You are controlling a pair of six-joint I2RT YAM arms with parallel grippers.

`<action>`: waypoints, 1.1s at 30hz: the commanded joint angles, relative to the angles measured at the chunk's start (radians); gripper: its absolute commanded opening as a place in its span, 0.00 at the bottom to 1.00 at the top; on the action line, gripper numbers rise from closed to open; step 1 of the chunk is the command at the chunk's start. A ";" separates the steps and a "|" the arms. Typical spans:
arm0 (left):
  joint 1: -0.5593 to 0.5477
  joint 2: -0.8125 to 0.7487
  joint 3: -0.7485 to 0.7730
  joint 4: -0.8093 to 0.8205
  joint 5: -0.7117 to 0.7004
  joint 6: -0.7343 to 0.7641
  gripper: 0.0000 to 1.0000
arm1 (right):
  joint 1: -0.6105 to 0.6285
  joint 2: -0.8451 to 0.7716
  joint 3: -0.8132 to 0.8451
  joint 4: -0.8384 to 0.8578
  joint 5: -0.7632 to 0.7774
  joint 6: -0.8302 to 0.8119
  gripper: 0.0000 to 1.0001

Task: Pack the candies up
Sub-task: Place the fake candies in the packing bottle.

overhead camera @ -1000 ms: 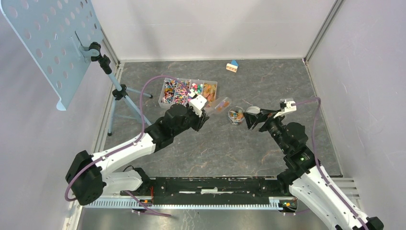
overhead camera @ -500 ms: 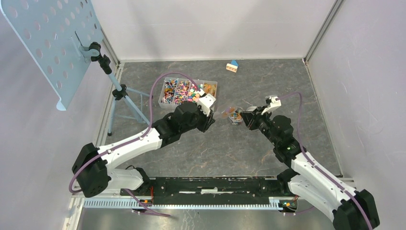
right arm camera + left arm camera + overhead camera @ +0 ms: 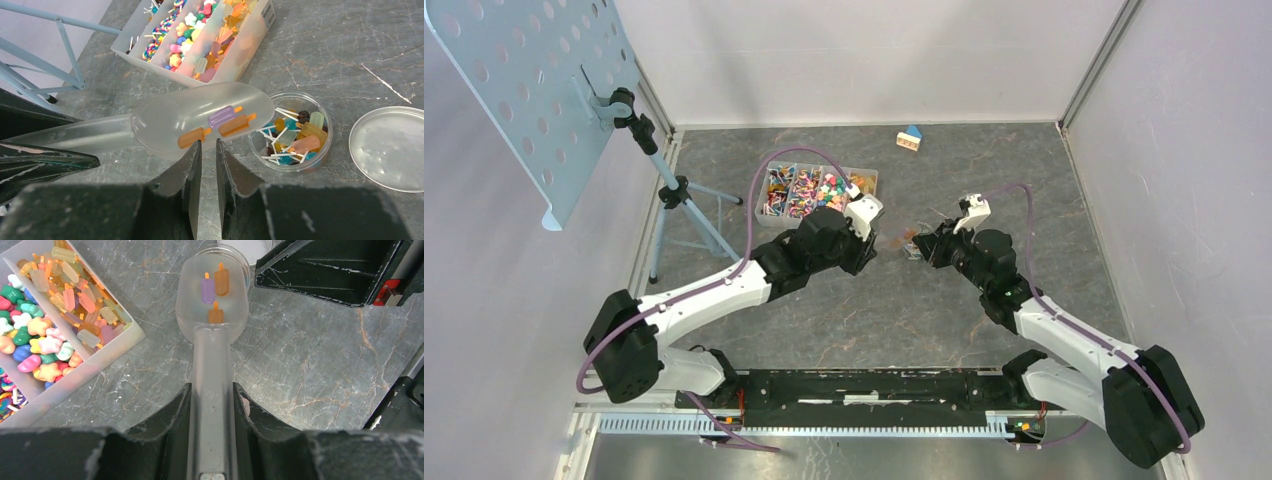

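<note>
My left pincer (image 3: 212, 390), clenched on the scoop (image 3: 212, 355), has edged a little closer to the cup (image 3: 292, 132). Three candies (image 3: 216, 285) ride in its bowl, ready to tip. My right pincer (image 3: 206, 147) has narrowed to a slit, grasping nothing visible. From above, my right wrist hides most of the cup. I cannot tell whether the bowl's lip clears the rim.

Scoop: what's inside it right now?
The scoop holds one purple candy and two orange candies; nothing else shows in its bowl. The handle's back end sticks out between the fingers of the left gripper clamping it.
</note>
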 commanded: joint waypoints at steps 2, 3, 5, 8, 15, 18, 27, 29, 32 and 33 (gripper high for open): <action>-0.006 0.024 0.064 0.009 0.035 -0.048 0.02 | -0.001 0.021 0.047 0.095 -0.016 -0.001 0.22; -0.006 0.029 0.068 0.008 0.039 -0.049 0.02 | -0.001 0.027 0.049 0.095 -0.018 -0.003 0.23; -0.006 0.040 0.075 0.006 0.039 -0.049 0.02 | -0.001 0.041 0.050 0.098 -0.021 -0.003 0.22; -0.006 0.056 0.086 0.007 0.044 -0.049 0.02 | -0.002 0.062 0.049 0.113 -0.027 -0.004 0.22; -0.007 0.082 0.118 -0.003 0.062 -0.053 0.02 | -0.002 0.104 0.042 0.129 -0.030 -0.012 0.22; -0.006 0.087 0.130 -0.006 0.063 -0.055 0.02 | -0.001 0.116 0.034 0.140 -0.035 -0.010 0.22; -0.006 0.127 0.206 -0.049 0.050 -0.040 0.02 | 0.000 0.120 -0.003 0.164 -0.035 -0.004 0.21; -0.006 0.144 0.236 -0.071 0.046 -0.033 0.02 | 0.000 0.123 -0.007 0.165 -0.036 -0.005 0.20; -0.006 0.163 0.261 -0.087 0.050 -0.027 0.02 | 0.000 0.126 -0.015 0.168 -0.038 -0.004 0.20; -0.006 0.167 0.269 -0.093 0.046 -0.026 0.02 | 0.000 0.128 -0.017 0.169 -0.037 -0.002 0.20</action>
